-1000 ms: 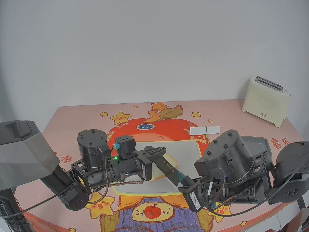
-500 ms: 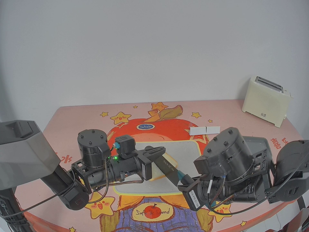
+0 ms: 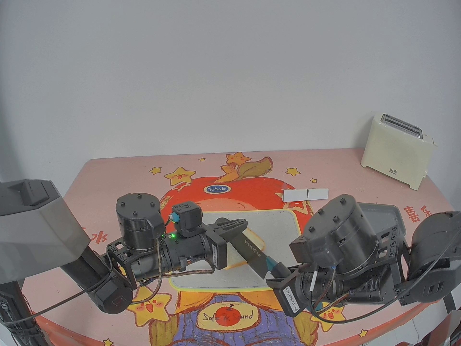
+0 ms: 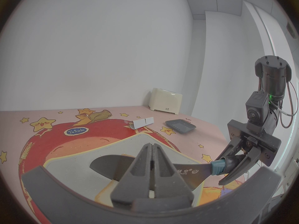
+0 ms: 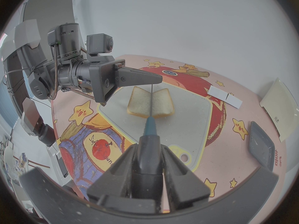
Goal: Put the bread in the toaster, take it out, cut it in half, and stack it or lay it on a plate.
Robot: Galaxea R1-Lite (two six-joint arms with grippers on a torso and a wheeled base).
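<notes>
Holding knife (image 3: 250,254) clamped in my right pincer (image 5: 149,148), blade on bread (image 5: 138,103), lower centre; left pincer (image 4: 151,147) closed, empty, above it.

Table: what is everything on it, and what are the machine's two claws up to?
bread: one slice, pale with a tan crust, lying on the cutting board
knife: one, dark blade with a teal collar, blade across the middle of the bread
cutting board: one, grey-white with a yellow rim, at the table's middle
toaster: one, cream, at the far right corner
plate: one, dark grey, rectangular, right of the board
card: one, white, folded, beyond the board
table: one, pink with cartoon print
left claw: dark grey, shut, over the bread
right claw: dark grey, shut on the knife's handle
</notes>
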